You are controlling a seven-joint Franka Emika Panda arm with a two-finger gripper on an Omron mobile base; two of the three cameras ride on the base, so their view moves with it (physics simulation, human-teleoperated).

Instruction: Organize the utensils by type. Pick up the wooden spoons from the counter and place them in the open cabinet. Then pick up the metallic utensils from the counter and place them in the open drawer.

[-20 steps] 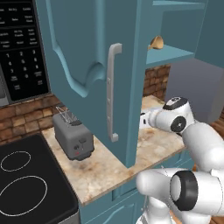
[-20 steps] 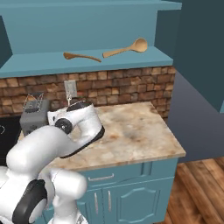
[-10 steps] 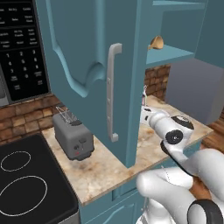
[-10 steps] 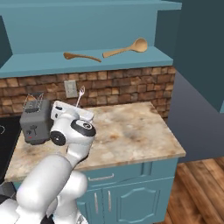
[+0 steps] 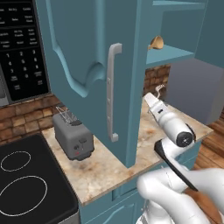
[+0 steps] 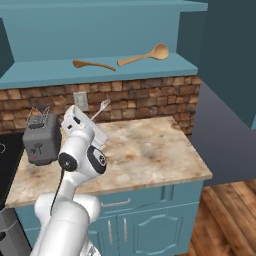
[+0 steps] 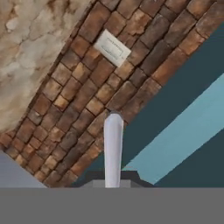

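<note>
In the right base view, the gripper (image 6: 89, 121) at left-centre is clenched on a silver fork (image 6: 101, 107), its long axis slanting up to the right, tines uppermost. The wooden spoons (image 6: 142, 55) lie on the cabinet shelf, upper centre. The open drawer's direction from the gripper cannot be told.

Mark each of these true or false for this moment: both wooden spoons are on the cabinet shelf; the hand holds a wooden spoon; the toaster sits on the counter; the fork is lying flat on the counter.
1. Both wooden spoons lie on the cabinet shelf. True.
2. The hand holds a wooden spoon. False: it is shut on a silver fork.
3. The toaster sits on the counter. True.
4. The fork lies flat on the counter. False: it is raised above it, prongs upward.
</note>
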